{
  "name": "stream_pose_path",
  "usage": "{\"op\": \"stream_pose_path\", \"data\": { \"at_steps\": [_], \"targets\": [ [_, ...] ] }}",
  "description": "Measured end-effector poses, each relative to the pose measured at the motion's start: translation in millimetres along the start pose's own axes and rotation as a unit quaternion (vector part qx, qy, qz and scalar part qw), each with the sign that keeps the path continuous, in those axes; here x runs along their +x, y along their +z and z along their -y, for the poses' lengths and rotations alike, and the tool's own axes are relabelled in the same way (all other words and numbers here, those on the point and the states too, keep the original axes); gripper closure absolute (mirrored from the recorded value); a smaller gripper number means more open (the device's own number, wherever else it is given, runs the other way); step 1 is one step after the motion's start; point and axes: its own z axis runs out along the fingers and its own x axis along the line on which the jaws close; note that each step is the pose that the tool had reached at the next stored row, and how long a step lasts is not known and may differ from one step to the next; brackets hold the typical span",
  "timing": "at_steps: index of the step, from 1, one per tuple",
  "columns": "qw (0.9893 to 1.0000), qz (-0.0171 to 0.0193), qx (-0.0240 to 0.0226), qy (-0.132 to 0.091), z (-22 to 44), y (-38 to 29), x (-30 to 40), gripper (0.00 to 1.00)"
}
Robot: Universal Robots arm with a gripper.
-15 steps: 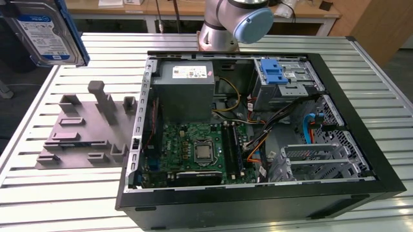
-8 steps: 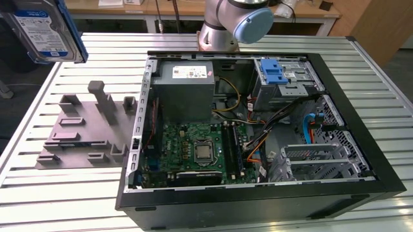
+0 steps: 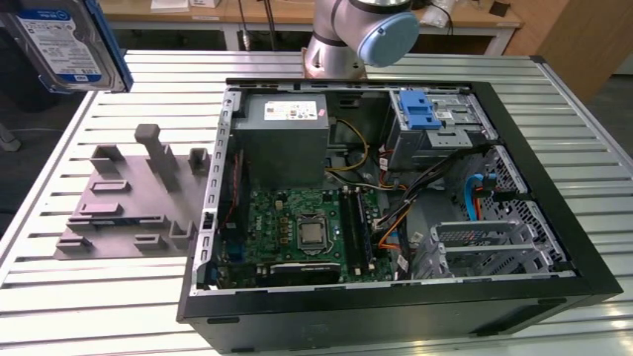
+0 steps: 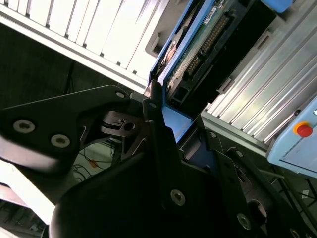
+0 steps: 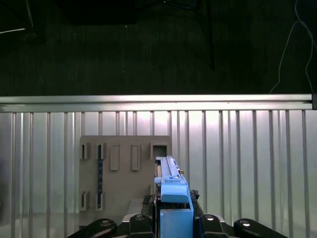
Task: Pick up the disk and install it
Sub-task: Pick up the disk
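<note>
Disk [image 3: 67,41] — judged dense, rigid, shock-sensitive. Bare metal likely slippery, so blue side rails look like safest hold. Raised at exterior view's far left, near grey fixture plate [image 3: 124,200], well apart from open computer case [image 3: 396,304]. Gripper [image 4: 181,121] fingers [image 4: 157,124] pinch its blue end. Silver body, blue-and-white label, green circuit board underneath — edge-on in first wrist view.
</note>
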Motion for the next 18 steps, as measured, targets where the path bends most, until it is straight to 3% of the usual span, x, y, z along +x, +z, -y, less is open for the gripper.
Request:
{"op": "stream_pose_path", "data": {
  "at_steps": [18],
  "targets": [
    [1.0000, 0.0000, 0.0001, 0.000, -0.6, -24.0, -0.5, 0.64]
  ]
}}
